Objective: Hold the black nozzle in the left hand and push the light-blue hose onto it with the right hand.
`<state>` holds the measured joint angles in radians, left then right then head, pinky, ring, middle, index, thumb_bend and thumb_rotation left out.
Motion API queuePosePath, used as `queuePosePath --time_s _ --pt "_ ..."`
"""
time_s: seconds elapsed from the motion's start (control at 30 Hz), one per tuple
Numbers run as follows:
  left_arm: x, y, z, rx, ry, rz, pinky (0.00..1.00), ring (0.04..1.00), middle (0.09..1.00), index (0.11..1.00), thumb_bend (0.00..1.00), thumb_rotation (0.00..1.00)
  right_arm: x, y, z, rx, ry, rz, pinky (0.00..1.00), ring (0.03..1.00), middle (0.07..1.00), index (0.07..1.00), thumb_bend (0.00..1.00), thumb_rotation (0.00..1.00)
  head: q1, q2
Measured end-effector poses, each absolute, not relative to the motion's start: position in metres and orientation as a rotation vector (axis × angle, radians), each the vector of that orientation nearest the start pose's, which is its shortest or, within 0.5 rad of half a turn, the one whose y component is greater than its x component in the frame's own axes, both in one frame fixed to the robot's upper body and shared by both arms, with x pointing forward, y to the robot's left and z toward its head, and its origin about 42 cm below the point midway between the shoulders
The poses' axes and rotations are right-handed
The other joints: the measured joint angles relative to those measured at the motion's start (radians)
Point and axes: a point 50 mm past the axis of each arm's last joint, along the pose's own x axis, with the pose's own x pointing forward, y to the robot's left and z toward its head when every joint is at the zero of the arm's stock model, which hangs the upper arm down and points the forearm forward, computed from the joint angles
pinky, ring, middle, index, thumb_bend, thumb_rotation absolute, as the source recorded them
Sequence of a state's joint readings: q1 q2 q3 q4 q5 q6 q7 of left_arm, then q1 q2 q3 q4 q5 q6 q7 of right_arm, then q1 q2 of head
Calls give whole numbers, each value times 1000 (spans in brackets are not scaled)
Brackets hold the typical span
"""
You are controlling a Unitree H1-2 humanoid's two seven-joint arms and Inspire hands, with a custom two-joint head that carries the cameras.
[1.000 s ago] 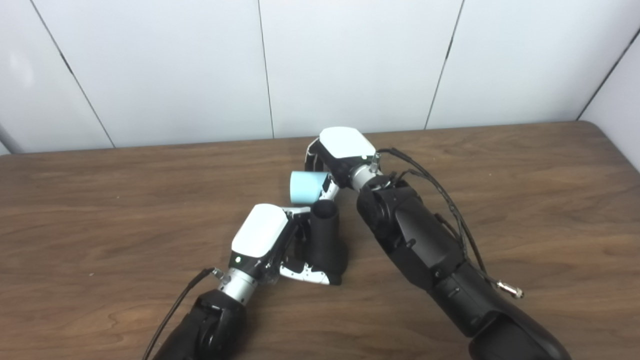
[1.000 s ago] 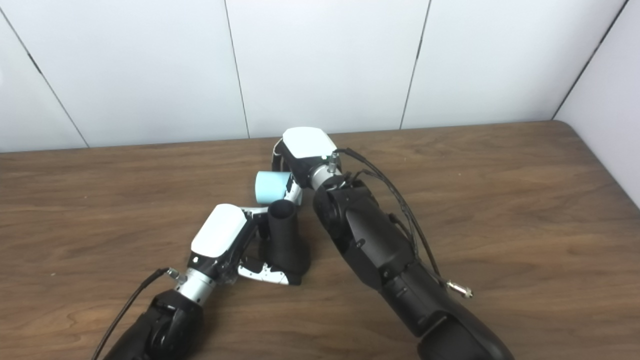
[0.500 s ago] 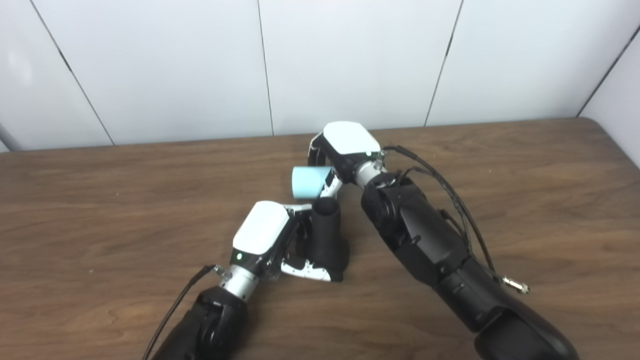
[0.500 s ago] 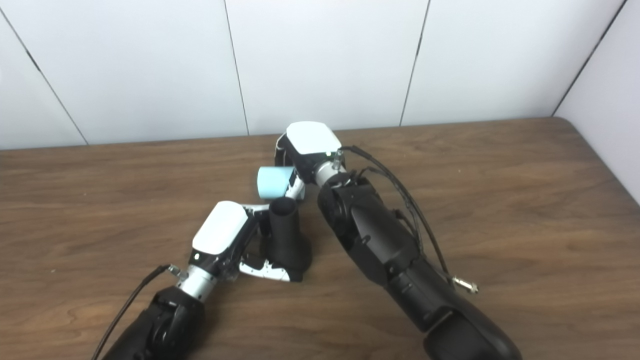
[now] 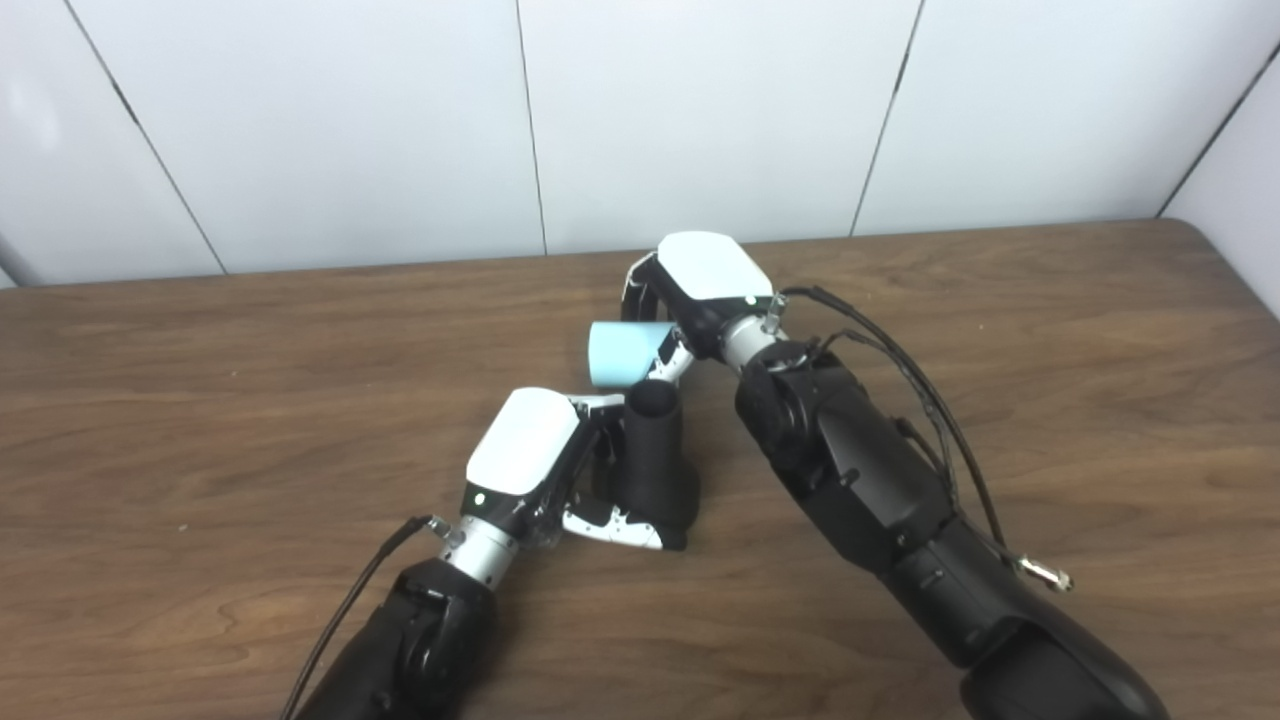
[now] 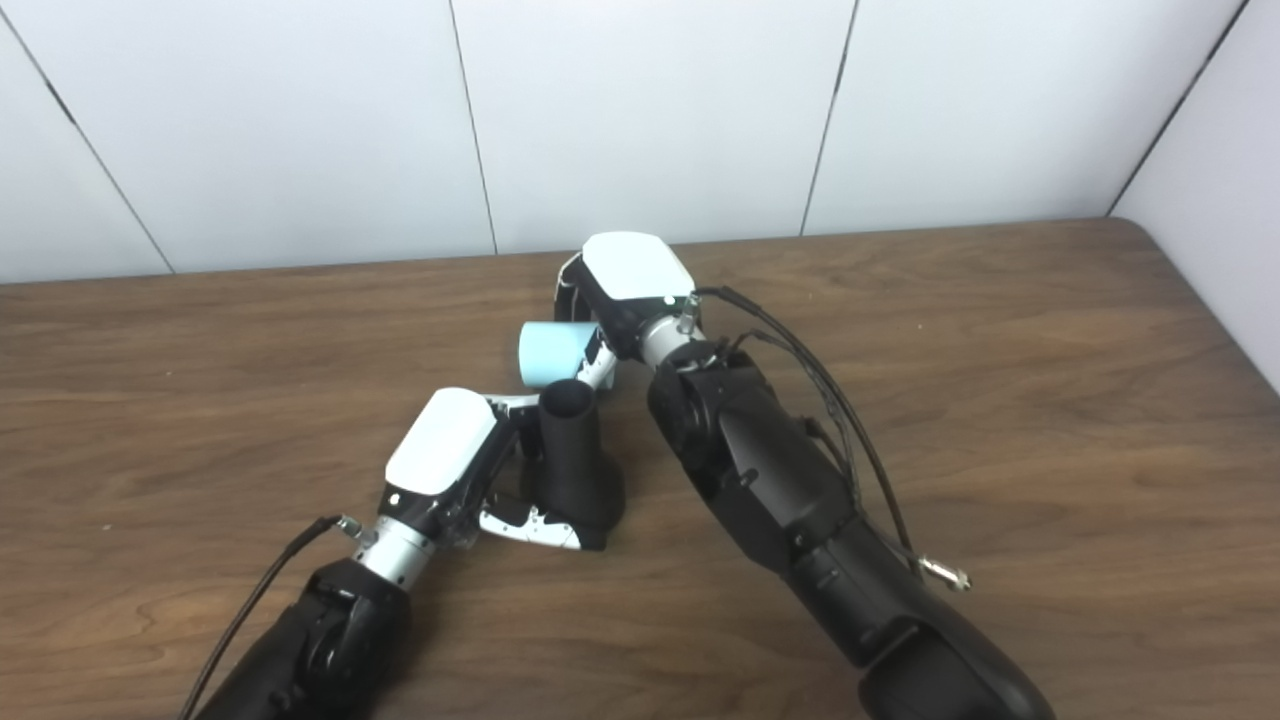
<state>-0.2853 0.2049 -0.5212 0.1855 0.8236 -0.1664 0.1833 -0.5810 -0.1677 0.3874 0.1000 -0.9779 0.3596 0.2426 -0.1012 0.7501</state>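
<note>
The black nozzle (image 5: 652,466) stands upright on the wooden table (image 5: 200,400), wide base down and open narrow mouth up. My left hand (image 5: 540,462) is shut on its lower part from the left, thumb across the front of the base. The short light-blue hose (image 5: 625,353) lies on its side just above and behind the nozzle's mouth, open end facing left. My right hand (image 5: 690,300) is shut on the hose from the right; its fingers are mostly hidden behind the hose. Hose and nozzle mouth are close, slightly apart.
The right forearm (image 5: 860,480) with its black cables runs from the lower right toward the table's middle. White wall panels (image 5: 700,110) stand behind the table's far edge. The table's right corner (image 5: 1200,230) shows at the right.
The right hand has moved the hose slightly to the right. The whole picture has shifted a little as the camera moved. The left hand keeps its hold on the nozzle.
</note>
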Motion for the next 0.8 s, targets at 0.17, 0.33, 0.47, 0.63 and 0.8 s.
queuePosePath --time_s 0.17,0.33,0.47,0.63,0.8 --pt "335 126 117 1036 -506 -431 336 429 438 509 473 0 424 -147 253 -1146 -245 93 285 410 561 491 490 0 2 -3" --pt "334 126 117 1036 -506 -432 335 430 435 506 473 0 414 -156 267 -998 -302 9 289 397 533 509 492 0 0 -8" --pt "334 126 117 1037 -507 -434 334 434 438 507 473 0 402 -160 261 -868 -299 -43 319 387 511 513 496 0 -2 -15" --pt "334 126 116 1035 -510 -436 337 433 437 506 474 0 393 -172 262 -644 -288 -145 276 392 525 533 489 0 -2 -25" --pt "335 125 116 1036 -509 -438 331 435 446 505 474 0 379 -186 268 -409 -259 -225 261 400 523 547 487 0 2 -35"
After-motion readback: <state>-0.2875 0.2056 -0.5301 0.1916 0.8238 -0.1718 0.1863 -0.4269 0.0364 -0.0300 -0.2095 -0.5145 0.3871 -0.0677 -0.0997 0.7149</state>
